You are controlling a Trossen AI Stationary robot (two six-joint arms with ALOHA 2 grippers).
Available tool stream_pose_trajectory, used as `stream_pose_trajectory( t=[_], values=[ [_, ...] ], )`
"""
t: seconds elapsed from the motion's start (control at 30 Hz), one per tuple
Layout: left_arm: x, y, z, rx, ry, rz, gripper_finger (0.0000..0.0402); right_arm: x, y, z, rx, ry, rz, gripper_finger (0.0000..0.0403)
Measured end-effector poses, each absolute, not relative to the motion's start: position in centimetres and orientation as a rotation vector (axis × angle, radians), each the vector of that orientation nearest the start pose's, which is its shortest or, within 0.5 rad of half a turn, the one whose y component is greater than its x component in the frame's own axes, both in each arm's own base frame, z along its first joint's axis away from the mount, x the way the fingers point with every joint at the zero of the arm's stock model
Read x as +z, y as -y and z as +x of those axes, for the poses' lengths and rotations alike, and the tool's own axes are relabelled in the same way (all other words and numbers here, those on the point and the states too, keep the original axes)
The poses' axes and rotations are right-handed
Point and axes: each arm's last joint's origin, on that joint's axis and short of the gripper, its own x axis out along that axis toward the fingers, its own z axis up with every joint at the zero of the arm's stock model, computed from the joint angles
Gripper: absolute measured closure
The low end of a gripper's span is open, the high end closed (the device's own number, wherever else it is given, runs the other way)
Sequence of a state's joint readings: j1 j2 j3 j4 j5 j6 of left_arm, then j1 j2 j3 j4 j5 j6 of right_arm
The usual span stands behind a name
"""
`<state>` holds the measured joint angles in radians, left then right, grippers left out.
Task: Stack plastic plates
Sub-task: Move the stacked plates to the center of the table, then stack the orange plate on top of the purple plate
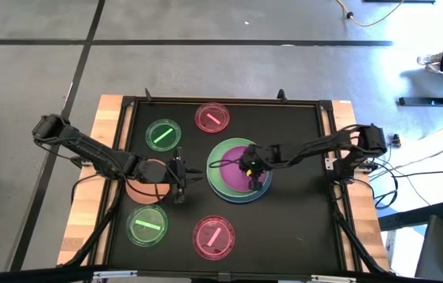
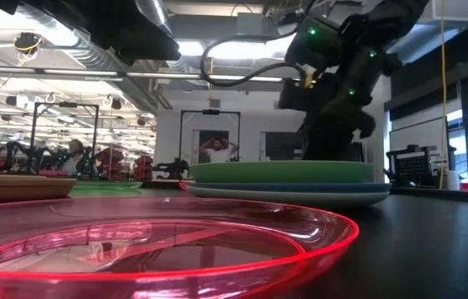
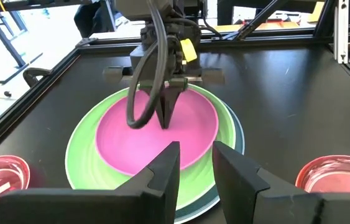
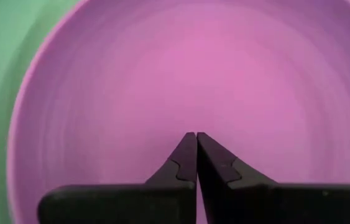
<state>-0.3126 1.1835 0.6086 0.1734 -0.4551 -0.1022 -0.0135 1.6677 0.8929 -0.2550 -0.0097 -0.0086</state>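
Note:
A purple plate [image 1: 233,157] lies on top of a large green plate [image 1: 217,177], which lies on a blue plate [image 1: 245,198] at the table's middle. My right gripper [image 1: 251,165] is shut, pointing down over the purple plate's middle [image 4: 224,74]. My left gripper [image 3: 196,149] is open and empty, just left of the stack, its fingers pointing level toward it. An orange-brown plate [image 1: 149,179] lies flat on the table under my left arm. My right gripper's shut fingertips [image 3: 165,118] point down at the middle of the purple plate [image 3: 150,137]. I cannot tell whether they touch it.
Small translucent plates lie flat around the stack: green [image 1: 163,134] and pink [image 1: 212,118] at the far side, green [image 1: 149,226] and pink [image 1: 213,237] at the near side. The near pink plate fills the low view's front [image 2: 159,241]. A raised frame [image 1: 327,118] borders the black table.

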Motion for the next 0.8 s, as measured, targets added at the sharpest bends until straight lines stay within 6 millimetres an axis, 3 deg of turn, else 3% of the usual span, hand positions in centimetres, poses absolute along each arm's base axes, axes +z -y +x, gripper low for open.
stream_pose_trajectory(
  t=[0.23, 0.33, 0.6, 0.8],
  values=[
    [22.8, 6.3, 23.7, 0.158, -0.366, 0.058, 0.0314, 17.0, 0.4, 31.1, 0.018, -0.958, -0.032, 0.0401],
    [22.9, 6.3, 23.7, 0.149, -0.365, 0.109, 0.0314, 18.6, -0.2, 30.8, 0.030, -0.901, -0.053, 0.0401],
    [23.6, 6.3, 24.0, 0.161, -0.294, 0.130, 0.0302, 24.2, -6.9, 27.7, 0.009, -0.675, -0.307, 0.0402],
    [24.3, 6.9, 25.4, 0.137, -0.274, 0.097, 0.0256, 26.4, -9.5, 25.7, 0.070, -0.563, -0.378, 0.0402]
  ],
)
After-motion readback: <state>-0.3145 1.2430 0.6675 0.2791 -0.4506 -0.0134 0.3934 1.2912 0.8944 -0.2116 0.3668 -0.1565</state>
